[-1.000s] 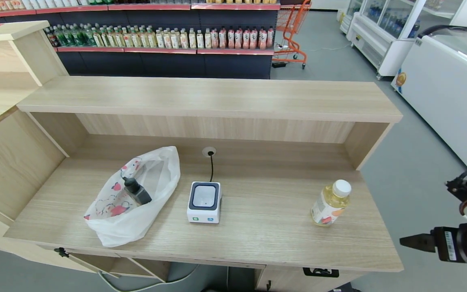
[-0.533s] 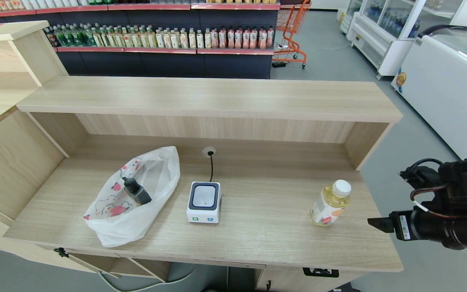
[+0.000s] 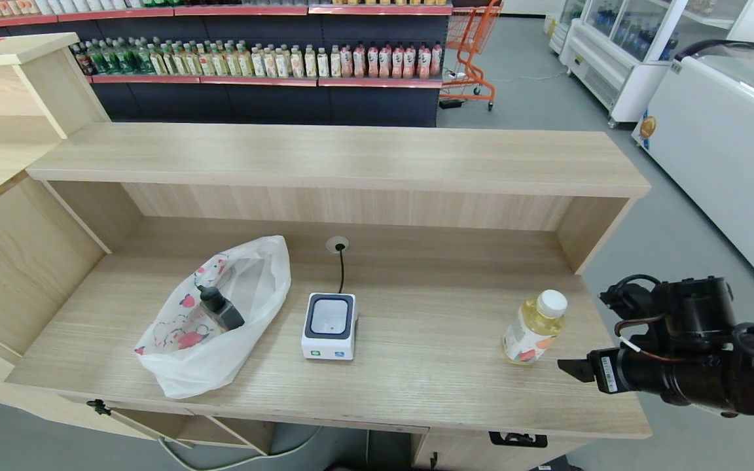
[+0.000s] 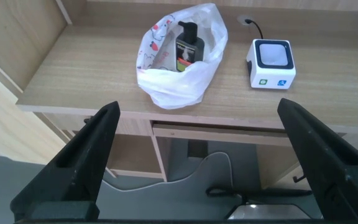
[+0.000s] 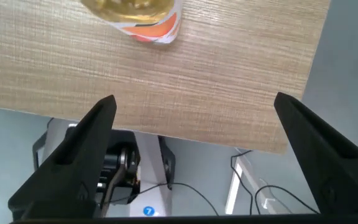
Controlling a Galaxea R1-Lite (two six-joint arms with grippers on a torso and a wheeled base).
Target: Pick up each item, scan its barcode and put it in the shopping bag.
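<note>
Right end effector (image 3: 572,368) spread near bottle (image 3: 534,327), scanner (image 3: 329,325), shopping bag (image 3: 266,275) leftward

A light wood-grain counter (image 3: 429,386) stood in a shop. A raised ledge (image 3: 338,157) ran along its back edge, and a round cable hole (image 3: 338,245) sat near the middle of the back edge. Beyond the ledge, dark shelves (image 3: 259,98) carried rows of drink bottles (image 3: 252,62). An orange shopping trolley (image 3: 475,46) stood beside them on the grey floor (image 3: 547,104). A white chest freezer (image 3: 724,137) stood beyond the counter's right edge.
</note>
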